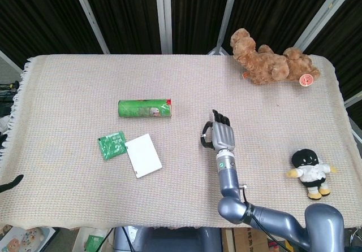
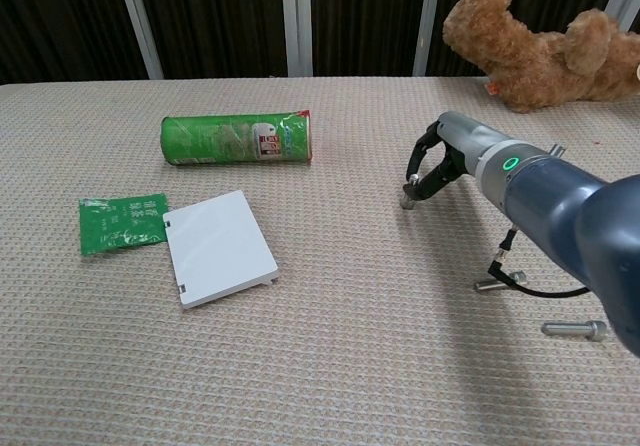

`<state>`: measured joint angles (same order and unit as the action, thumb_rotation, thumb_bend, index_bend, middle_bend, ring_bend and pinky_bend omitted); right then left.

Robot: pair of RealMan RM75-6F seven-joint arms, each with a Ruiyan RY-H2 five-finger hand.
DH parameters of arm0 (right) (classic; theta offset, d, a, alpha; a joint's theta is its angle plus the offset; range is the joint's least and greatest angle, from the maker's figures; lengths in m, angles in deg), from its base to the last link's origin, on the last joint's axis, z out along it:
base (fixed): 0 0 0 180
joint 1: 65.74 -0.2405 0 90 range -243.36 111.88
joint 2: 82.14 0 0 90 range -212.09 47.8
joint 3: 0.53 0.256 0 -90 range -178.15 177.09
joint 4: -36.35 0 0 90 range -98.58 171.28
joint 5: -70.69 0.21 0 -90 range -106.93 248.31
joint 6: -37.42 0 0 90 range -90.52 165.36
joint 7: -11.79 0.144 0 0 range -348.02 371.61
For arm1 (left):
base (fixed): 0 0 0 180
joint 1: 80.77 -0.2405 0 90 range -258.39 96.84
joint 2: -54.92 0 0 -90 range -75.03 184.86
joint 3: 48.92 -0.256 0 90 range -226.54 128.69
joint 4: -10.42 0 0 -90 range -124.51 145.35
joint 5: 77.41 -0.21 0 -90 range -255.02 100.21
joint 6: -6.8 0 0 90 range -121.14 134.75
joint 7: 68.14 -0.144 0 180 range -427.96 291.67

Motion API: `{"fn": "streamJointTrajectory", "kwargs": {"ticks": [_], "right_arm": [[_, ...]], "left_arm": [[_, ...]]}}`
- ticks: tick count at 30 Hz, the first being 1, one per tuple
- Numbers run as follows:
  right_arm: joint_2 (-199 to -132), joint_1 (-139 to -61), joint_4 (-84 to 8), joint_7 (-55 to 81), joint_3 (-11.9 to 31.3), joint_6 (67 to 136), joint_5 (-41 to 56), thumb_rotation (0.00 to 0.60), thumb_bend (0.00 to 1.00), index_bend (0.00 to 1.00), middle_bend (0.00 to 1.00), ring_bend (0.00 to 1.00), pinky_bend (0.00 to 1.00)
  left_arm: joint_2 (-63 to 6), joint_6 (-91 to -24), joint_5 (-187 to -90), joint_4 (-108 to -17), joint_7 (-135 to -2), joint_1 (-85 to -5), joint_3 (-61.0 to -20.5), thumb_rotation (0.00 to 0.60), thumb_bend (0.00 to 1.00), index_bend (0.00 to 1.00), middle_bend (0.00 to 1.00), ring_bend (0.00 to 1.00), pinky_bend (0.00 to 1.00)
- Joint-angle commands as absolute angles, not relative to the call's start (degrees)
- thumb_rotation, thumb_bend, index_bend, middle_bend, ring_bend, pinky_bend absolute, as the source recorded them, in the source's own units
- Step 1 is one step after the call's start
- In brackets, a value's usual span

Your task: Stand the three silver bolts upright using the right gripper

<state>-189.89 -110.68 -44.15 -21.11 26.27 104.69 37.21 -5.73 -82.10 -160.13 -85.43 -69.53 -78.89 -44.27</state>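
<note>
A small silver bolt (image 2: 407,202) is pinched at the fingertips of the right hand (image 2: 437,166), its end touching the cloth at mid-table, so the first standing-up is judged underway. Two more bolts (image 2: 574,329) lie flat at four o'clock (one partly hidden). A gentle release is called for next.

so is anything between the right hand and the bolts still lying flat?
Nothing visible. The right hand pinches one bolt at its fingers. Two more bolts lie on bare cloth beside the forearm, nearer the robot than the hand, with only a black cable near them.
</note>
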Motion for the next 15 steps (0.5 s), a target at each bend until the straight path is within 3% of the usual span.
{"fn": "streamJointTrajectory", "kwargs": {"ticks": [1,15], "right_arm": [[-189.8,-110.8,-44.2,-21.3,26.2,104.8,37.4,0.600,0.39,0.61,0.00,0.01,0.00],[-189.1,-111.1,-44.6,-22.2,25.6,104.8,38.4,0.600,0.39,0.46,0.00,0.00,0.00]], "left_arm": [[-5.7,-82.1,-160.1,-85.5,-69.5,-78.9,-44.3,0.600,0.24,0.06,0.03,0.00,0.14],[-5.8,-82.0,-159.9,-85.6,-69.7,-78.9,-44.2,0.600,0.24,0.06,0.03,0.00,0.14]]}}
